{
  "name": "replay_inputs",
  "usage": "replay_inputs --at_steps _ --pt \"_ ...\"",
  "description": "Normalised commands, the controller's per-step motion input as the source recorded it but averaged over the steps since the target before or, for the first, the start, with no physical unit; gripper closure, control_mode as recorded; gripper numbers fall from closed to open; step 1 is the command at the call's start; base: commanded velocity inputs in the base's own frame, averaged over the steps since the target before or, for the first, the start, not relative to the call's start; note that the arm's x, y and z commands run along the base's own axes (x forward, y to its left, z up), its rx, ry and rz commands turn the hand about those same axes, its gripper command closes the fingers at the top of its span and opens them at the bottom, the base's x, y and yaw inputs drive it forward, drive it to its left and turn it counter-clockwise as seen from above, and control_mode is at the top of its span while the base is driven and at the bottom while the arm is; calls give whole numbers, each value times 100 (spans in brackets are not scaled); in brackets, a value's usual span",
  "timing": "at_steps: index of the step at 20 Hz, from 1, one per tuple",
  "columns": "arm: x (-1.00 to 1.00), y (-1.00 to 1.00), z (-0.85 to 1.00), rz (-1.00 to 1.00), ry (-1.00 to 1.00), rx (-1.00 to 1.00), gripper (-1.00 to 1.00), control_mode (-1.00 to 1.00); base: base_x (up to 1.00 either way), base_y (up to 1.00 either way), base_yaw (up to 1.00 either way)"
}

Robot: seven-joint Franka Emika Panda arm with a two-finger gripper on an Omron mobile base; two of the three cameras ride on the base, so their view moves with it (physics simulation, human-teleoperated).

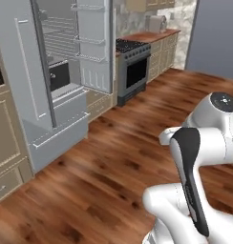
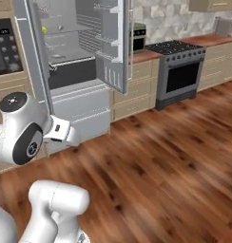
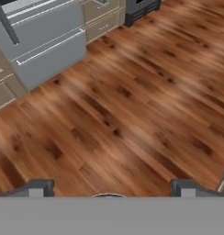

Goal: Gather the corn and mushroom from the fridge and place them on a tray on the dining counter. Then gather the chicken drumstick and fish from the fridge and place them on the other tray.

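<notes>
**Inspector:** Start at the hand. What state is it in?

**Arm:** My gripper (image 3: 109, 188) is spread wide and holds nothing. In the hand view the two finger tips (image 3: 38, 187) stand far apart, with bare wooden floor (image 3: 132, 114) between and beyond them. I judge the jaws are kept open because nothing has been picked yet.

**Inspector:** Where are the task's items?

**Arm:** Presumably inside the fridge (image 2: 70, 52), whose doors stand open (a needed condition for reaching the shelves). A small yellow thing (image 2: 44, 30) sits on an upper shelf in the right base view; it may be the corn, but it is too small to confirm. Mushroom, drumstick and fish I cannot make out.

**Inspector:** What does one view give that another lacks?

**Arm:** The right base view looks into the shelves; the left base view sees the fridge (image 1: 56, 71) edge-on, with the stove (image 1: 133, 66) beyond it. The hand view catches the fridge's lower drawers (image 3: 45, 46).

**Inspector:** Progress?

**Arm:** In my judgement, barely begun; I stand well apart from the fridge.
</notes>
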Motion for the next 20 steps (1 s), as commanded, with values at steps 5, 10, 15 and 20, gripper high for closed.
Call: replay_inputs --at_steps 5,10,15,20 --pt "0 0 0 0 0 0 -100 100 100 -27 15" --pt "0 0 0 0 0 0 -100 100 100 -18 35" --pt "0 0 0 0 0 0 -100 100 100 -4 60" --pt "0 0 0 0 0 0 -100 100 90 -37 69"
